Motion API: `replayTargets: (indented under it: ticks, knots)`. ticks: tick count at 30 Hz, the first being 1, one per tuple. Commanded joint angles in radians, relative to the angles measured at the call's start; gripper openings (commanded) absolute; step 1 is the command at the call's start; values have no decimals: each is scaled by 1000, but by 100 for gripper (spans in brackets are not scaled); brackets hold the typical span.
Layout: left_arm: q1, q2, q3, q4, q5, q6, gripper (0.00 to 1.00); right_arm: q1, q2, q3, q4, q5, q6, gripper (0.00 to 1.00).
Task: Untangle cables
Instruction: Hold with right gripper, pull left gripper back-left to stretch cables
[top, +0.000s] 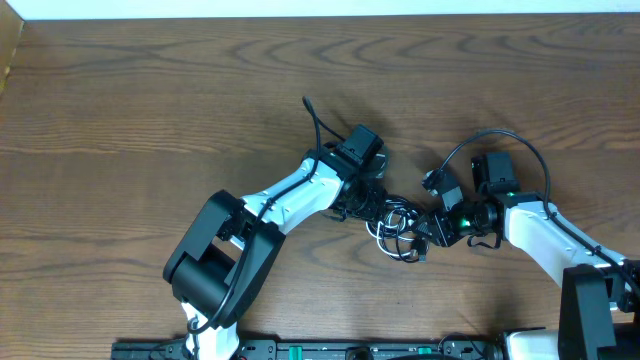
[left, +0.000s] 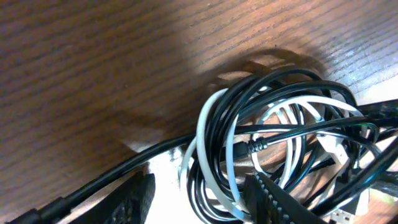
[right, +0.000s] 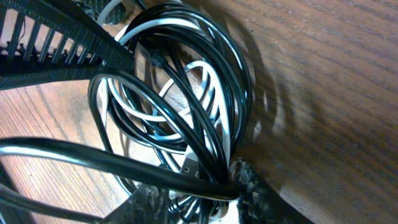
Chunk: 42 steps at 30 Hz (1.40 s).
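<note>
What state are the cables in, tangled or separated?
Tangled: the cables form one bundle, black and white loops threaded through each other, in both wrist views.

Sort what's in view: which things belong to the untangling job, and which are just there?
Belongs to the job:
- black cables, knotted together
- white cable, looped through them

Just there:
- wooden table
- thick cords fixed to the arms

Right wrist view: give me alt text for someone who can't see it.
A tangled coil of thin black and white cables fills the frame, lying on a brown wood-grain table. Black claw fingers flank it, the left claw's ribbed one at upper left and the right claw's two at the bottom edge, where several black strands converge.
</note>
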Motion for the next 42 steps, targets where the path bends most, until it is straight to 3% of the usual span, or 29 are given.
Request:
replayTargets:
  ticks: [1,11,15,26,42]
  knots:
    - [0,13,-2,-6,-21,2,49,4,5,-8,10,-6,4,28]
    - [4,13,-2,-34,-43,2,26,4,5,-8,41,107,139,3]
    - [9,13,-2,-41,-43,3,7,4,5,-8,40,179,200,1]
    - [163,-60,2,-172,-42,3,7,4,5,-8,39,312,334,1]
    - [406,-336,2,-220,-42,6,7,4,5,-8,39,324,341,1]
